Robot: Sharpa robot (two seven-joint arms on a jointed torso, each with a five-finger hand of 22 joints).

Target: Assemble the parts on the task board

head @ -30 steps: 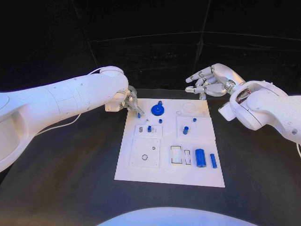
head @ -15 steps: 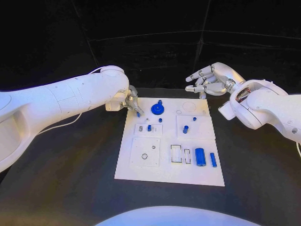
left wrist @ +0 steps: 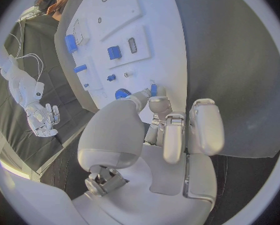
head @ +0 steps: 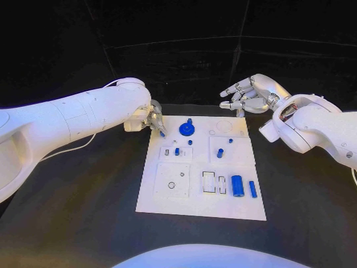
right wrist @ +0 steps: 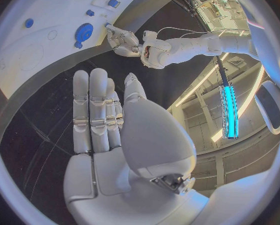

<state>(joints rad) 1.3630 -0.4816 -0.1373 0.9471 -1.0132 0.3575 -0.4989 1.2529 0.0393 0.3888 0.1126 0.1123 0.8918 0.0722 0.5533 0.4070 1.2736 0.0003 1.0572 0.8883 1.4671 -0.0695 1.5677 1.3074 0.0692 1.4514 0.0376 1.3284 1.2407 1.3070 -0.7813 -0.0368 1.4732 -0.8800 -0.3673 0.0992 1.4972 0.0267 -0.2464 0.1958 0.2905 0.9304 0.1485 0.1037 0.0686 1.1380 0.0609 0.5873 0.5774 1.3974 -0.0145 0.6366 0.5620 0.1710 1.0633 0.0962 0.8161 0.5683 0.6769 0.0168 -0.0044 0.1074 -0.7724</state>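
The white task board [head: 169, 198] lies in the middle of the black table. My left hand [head: 153, 119] hovers at its far left corner and pinches a small blue peg [head: 162, 133] at its fingertips; the same peg [left wrist: 154, 89] shows in the left wrist view, just over the board's edge [left wrist: 171, 50]. A blue round part [head: 187, 131] stands right beside it. My right hand [head: 247, 96] hangs above the board's far right corner, fingers loosely curled, holding nothing; its bare palm [right wrist: 109, 130] shows in the right wrist view.
Small blue pegs [head: 220, 153] stand in the board's middle blocks. A thick blue cylinder [head: 237, 186] and a thinner one [head: 252, 190] lie at the near right. A plate with a round hole [head: 172, 186] and rectangular slots [head: 209, 182] sit at the near side.
My left hand has moved the small blue peg only slightly, near the board's far left corner. The right hand has barely shifted.
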